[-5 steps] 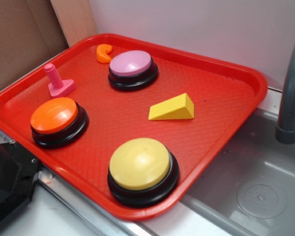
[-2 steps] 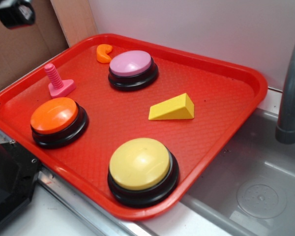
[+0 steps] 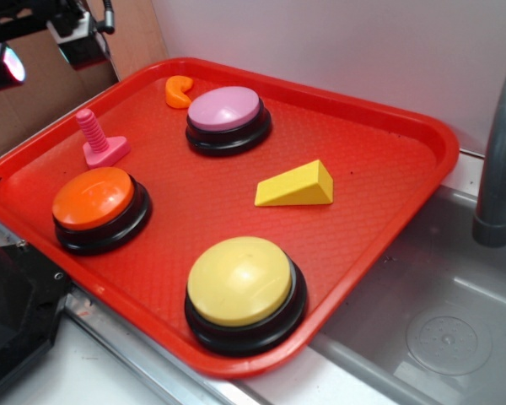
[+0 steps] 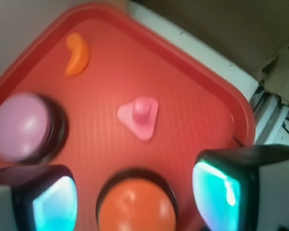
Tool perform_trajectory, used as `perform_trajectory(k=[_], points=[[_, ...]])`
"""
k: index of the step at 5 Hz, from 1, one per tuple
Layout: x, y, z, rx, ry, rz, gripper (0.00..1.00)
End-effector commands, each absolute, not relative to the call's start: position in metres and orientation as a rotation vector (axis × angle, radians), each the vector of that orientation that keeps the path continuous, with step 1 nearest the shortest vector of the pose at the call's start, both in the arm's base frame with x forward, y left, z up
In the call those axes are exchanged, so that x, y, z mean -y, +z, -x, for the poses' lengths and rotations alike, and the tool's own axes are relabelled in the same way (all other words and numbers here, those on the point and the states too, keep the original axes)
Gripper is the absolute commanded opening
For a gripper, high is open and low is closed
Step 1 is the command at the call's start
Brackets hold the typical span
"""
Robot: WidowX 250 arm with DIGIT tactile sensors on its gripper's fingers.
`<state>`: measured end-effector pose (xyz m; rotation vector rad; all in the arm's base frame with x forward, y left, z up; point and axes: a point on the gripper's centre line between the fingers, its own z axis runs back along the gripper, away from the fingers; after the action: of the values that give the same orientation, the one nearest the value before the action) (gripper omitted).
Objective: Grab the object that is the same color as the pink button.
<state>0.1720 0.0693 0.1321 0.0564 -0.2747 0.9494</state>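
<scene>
Gripper (image 4: 135, 192) hangs spread wide above the red tray (image 3: 388, 169), empty, over the upright pink bolt (image 4: 139, 116).

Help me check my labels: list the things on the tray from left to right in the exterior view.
Pink bolt → orange button → orange curved piece → pink button → yellow button → yellow wedge, all on the red tray.
</scene>
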Motion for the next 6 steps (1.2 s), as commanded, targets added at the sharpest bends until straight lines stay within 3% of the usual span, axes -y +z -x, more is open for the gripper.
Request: perform_trajectory(k=[1,2,3,5,6], points=[[-0.106,0.095,-0.172,0.251,1.087,-0.185,1.0],[-0.118,0.079,-0.173,0.218,1.115,-0.186,1.0],[-0.12,0.069,-0.179,0.229,1.109,-0.176,1.0],[-0.119,0.062,-0.187,0.226,1.067,-0.123,1.0],[-0.116,0.052,-0.188,0.233,1.077,-0.13,0.0]])
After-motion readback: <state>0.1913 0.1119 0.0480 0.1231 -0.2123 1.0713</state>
